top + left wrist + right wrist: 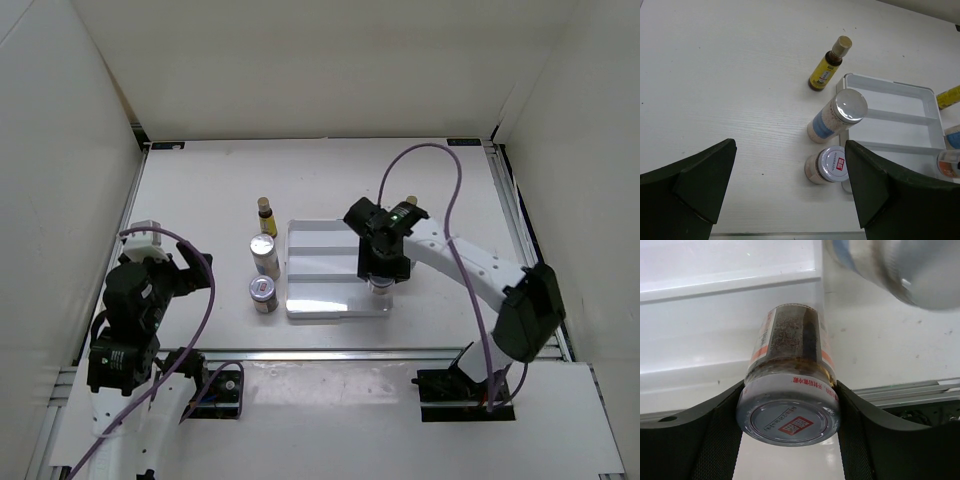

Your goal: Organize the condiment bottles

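On the white table [200,200], we see the right arm [470,270] reaching in over the near right corner of the white stepped tray [320,235], while the left arm [130,310] sits back at the near left edge. The right gripper [790,390] is clamped on the silver lid of a dark-filled jar [790,335] with an orange-red label, held upright at that corner. We cannot tell whether its base rests inside the tray or just beside it. The left gripper [790,145] hangs above bare tabletop, jaws spread wide with nothing between them. Along the tray's left side three bottles stand upright in a row: a red-stamped jar [827,165] nearest the arms, a blue-labelled jar [832,117] just beside the tray wall, and a slim yellow bottle [827,70] farthest back. At the tray's right side are a second blue-labelled jar [954,136] and a second yellow bottle [949,96], both cut off by the frame.
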### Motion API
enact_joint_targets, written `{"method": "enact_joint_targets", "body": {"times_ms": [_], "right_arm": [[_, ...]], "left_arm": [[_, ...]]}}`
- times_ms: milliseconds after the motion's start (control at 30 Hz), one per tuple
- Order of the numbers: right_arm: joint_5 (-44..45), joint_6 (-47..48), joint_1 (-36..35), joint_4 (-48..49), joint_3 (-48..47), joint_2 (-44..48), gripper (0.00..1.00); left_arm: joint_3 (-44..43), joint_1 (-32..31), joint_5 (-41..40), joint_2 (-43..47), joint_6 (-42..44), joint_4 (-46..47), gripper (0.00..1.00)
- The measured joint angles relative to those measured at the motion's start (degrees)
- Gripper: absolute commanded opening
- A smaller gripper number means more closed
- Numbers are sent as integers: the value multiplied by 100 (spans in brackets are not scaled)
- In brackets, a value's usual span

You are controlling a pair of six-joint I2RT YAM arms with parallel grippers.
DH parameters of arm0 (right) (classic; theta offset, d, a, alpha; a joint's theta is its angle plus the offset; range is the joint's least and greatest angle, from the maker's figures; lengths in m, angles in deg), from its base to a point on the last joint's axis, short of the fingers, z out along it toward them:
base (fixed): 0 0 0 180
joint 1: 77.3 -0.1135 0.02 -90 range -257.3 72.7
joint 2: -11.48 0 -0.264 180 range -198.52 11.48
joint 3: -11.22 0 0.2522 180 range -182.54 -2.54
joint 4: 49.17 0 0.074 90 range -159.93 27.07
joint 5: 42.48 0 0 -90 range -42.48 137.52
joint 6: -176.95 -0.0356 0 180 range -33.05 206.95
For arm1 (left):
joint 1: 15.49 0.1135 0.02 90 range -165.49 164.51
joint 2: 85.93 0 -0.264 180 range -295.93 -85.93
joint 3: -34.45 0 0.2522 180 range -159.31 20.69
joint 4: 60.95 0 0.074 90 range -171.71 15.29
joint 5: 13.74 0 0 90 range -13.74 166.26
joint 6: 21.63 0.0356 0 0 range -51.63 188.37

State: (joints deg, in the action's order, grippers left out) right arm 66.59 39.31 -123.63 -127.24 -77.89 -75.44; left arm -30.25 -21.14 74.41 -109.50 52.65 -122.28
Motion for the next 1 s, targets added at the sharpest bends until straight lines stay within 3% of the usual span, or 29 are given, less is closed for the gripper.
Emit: {"method": "enact_joint_targets", "body": {"times_ms": [233,367,433,533,667,1000], "right_arm": [[-332,-11,4,354,-26,-1027,1],[-535,2,2,511,-26,-1143,20],[-621,2,20,566,-26,-1143,23],[-772,4,63,623,-24,-1143,35],[-879,11,127,695,28,-1141,59],[-597,9,-323,772,243,-525,87]], "left_arm": [[90,26,22,-61,-39,15,100],[214,28,-24,-83,-164,2,100],[240,28,-57,-87,-210,2,100],[249,28,-72,-81,-142,4,100],[264,26,-103,2,55,13,100],[245,22,-120,-275,-79,203,100]]}}
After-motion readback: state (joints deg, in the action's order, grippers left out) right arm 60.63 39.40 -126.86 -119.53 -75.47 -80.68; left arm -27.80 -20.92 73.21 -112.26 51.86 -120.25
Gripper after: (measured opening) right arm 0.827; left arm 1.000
